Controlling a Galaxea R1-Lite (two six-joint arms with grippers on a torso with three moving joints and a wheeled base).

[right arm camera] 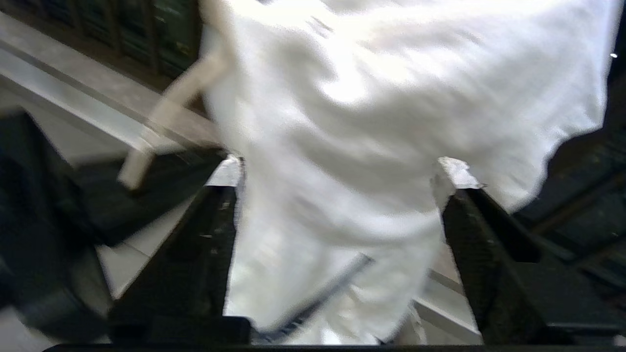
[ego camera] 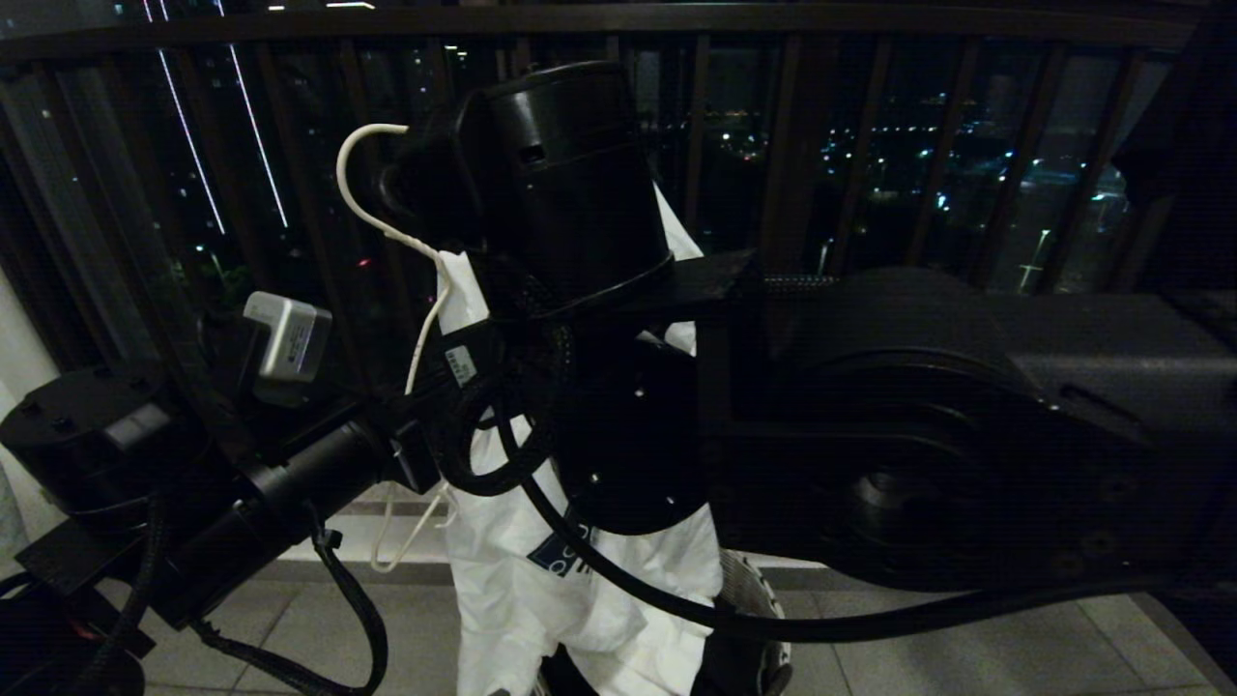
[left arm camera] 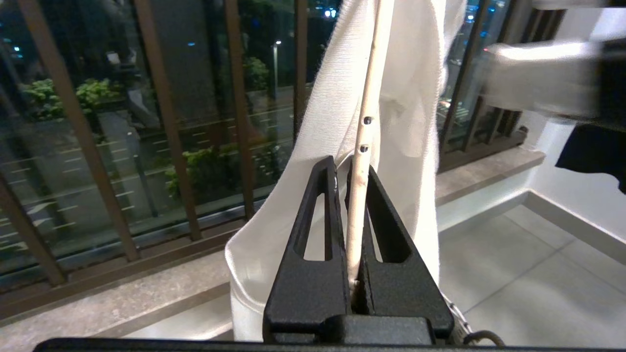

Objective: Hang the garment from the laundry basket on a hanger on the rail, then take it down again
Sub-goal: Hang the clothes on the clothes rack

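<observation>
Head view: you had both arms raised close in front of the camera, so most of the frame was black housing. Your right arm [ego camera: 966, 425] reached in from the right edge toward the centre, and its wrist joint stood up as a dark cylinder before the window railing [ego camera: 773, 19]. Your left arm [ego camera: 242, 483] came up from the lower left toward the same spot. The hanger [ego camera: 372, 193] showed its white hook curling up free at upper left of the wrist, with no bar under it, and a wire end dangling lower down. The shirt [ego camera: 580, 590] hung below and behind the arms, its dark chest print partly hidden by a cable. A patterned basket [ego camera: 763, 599] peeked out low beside the shirt's hem, on the tiled floor [ego camera: 966, 648].

Left wrist view: your left gripper [left arm camera: 352, 171] pointed upward and level with the railing, its jaws pressed together on the hanger's thin chipped wire [left arm camera: 364, 137]. The shirt [left arm camera: 406, 98] draped around that wire, falling on both sides of the fingers. A pale blurred bar [left arm camera: 538, 78] crossed the upper right corner, with a dark cloth [left arm camera: 592, 156] hanging beneath it.

Right wrist view: your right gripper [right arm camera: 337, 171] had its fingers [right arm camera: 215, 234] spread wide apart, with the shirt [right arm camera: 391, 98] hanging loose between them. The picture was blurred, and you could not tell whether either finger touched the cloth. A stretch of hanger wire [right arm camera: 171, 112] slanted beside the shirt.
</observation>
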